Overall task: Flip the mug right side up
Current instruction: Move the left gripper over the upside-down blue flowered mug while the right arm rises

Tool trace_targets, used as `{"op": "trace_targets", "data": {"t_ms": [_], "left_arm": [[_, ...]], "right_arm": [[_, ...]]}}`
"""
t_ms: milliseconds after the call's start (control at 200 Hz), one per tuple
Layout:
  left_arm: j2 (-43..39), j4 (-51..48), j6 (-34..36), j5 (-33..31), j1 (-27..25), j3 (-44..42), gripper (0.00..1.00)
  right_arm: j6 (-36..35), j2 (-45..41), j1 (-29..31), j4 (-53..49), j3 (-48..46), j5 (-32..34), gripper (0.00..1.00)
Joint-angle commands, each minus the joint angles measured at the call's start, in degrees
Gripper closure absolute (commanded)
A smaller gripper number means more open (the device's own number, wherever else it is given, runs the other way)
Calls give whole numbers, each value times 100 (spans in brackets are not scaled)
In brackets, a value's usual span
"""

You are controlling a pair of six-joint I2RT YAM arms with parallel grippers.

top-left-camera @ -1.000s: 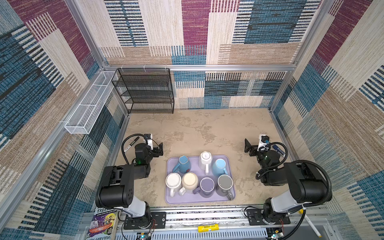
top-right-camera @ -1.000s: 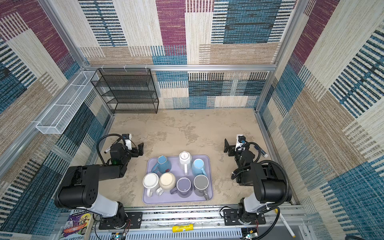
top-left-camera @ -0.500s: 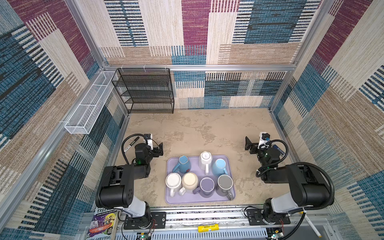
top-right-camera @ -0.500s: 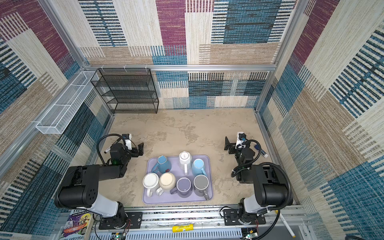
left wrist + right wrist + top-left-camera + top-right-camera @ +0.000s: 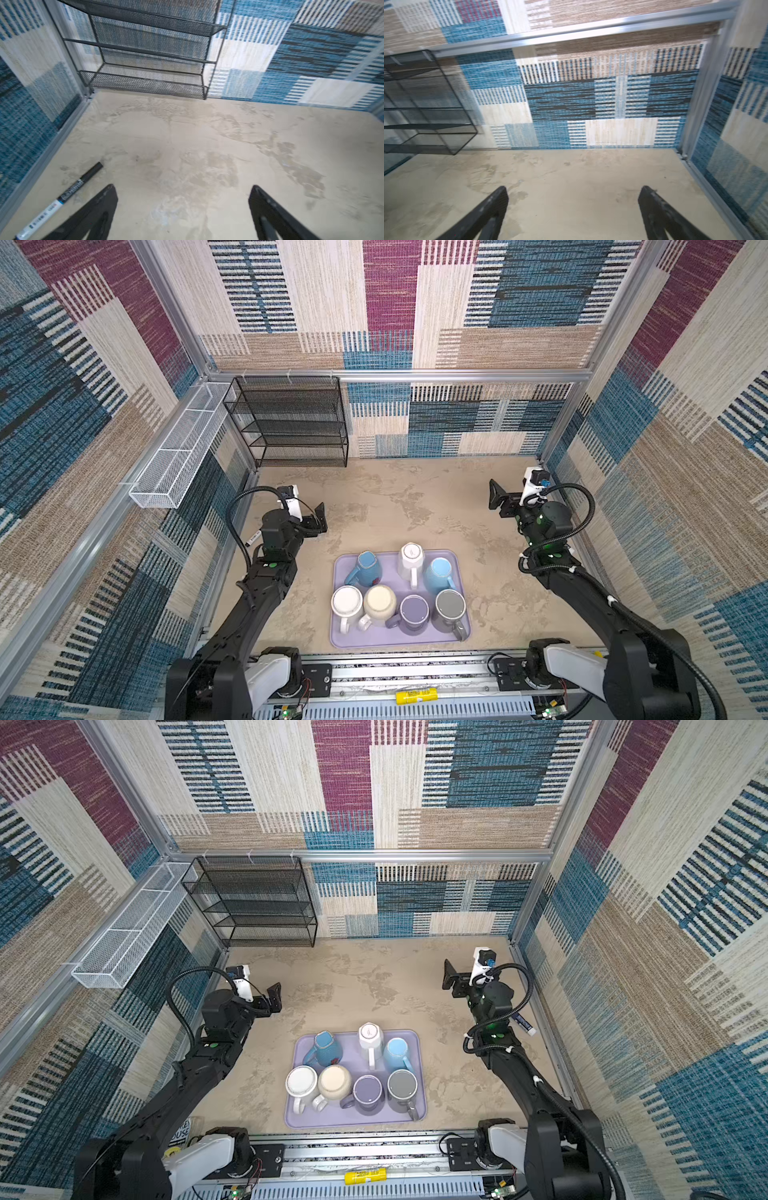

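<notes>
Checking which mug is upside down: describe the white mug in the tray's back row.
The white mug looks like glossy ceramic with faceted sides. It stands mouth down, flat base up, mid back row on the lilac tray, handle pointing toward the near row. A dark blue mug and a light blue mug flank it closely; contact is unclear.

beige tabletop (image 5: pixel 415 497): lavender tray (image 5: pixel 395 640), wire rack (image 5: pixel 291 423), marker (image 5: pixel 60 200)
</notes>
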Motion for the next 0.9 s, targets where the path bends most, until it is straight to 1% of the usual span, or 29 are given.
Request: {"op": "trace_targets", "data": {"t_ms": [0,60,130,271,336,466,601,776,892], "left_arm": [[-452,-1512,-789,125,-226,3,0],[-695,-1895,-1071,296,-351,-49,1],[-915,-2250,-1178,563,-487,-66,2],[-989,-2831,-1291,404,-975,193,2],[-841,-3173,-1270,405,-1122,435,2],[-343,-4106,-1146,-3,-1430,1057,3],[132,-4893,-883,-248,-1749,1562,3],[595,-5799,-364,-404,-2140,2071,3],[816,-6093,-67,-299,-2394,2209,3]], "right_arm": [[373,-276,214,-1183,-107,-298,0],[397,-332,223,-1289,-154,-471,0],[321,-271,231,-1524,-35,-550,1],[327,-189,250,-1480,46,-601,0],[354,-167,250,-1442,76,-610,0],[358,-182,250,-1492,122,-641,0],[296,-269,249,-1610,129,-588,0],[259,-378,248,-1723,147,-425,0],[276,-395,248,-1705,157,-381,0]]}}
